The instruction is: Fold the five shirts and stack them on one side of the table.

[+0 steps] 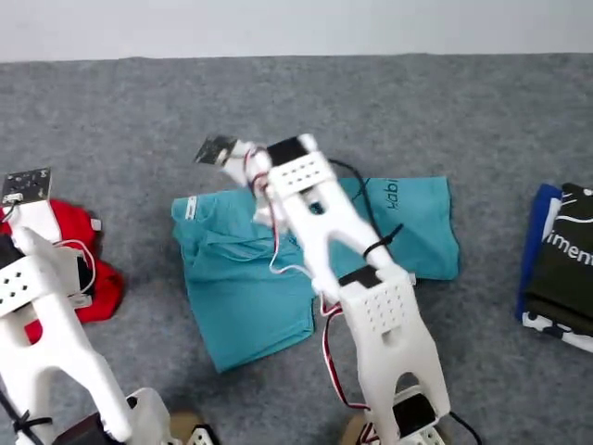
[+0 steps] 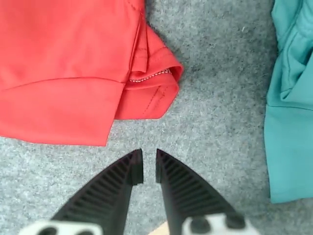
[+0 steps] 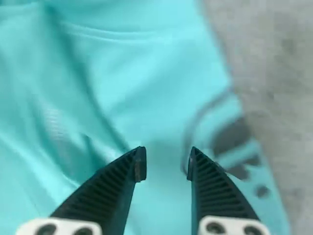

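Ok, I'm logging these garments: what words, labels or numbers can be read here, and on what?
Nothing reads whole.
On the teal shirt: dark lettering near one edge, too blurred to read.
On the dark shirt at the right: white lettering, cut off at the picture's edge, only "iment" readable.
On the white tag of the teal shirt: too small.
On the red shirt: no print visible.

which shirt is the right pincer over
The teal shirt in the middle, directly under the right pincer. The red shirt lies at the left edge, and the dark folded stack sits at the right edge.
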### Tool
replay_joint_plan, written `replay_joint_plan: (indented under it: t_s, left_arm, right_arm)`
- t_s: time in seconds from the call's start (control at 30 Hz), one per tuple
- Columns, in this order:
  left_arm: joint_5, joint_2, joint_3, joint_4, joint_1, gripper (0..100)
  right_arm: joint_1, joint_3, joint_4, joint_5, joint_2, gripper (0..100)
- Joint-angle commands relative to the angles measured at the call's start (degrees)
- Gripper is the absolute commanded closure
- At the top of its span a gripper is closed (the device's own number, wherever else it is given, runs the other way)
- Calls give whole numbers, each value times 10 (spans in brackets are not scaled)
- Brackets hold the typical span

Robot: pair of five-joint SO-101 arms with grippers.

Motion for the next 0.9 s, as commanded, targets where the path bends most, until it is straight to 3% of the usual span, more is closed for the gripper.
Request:
replay_joint_plan:
  t_s: [0.0,0.17,0.3,0.63,0.87]
  left_arm:
    - [-7,-19,-1,-5,-4,949]
    - [-7,-19,-1,-8,-4,949]
    - [-7,-19,-1,-8,-4,949]
    - [-7,-18,-1,-7,-4,949]
    - [-7,-17,-1,-6,-3,949]
  right_arm:
    - [14,-107,71,-9,-6,848]
    - [-22,-163,187,-11,-7,879]
    - [-37,-146,185,-66,-19,991]
    - [-92,-40,178,-80,-25,988]
    - [-34,-40,92,-45,28,988]
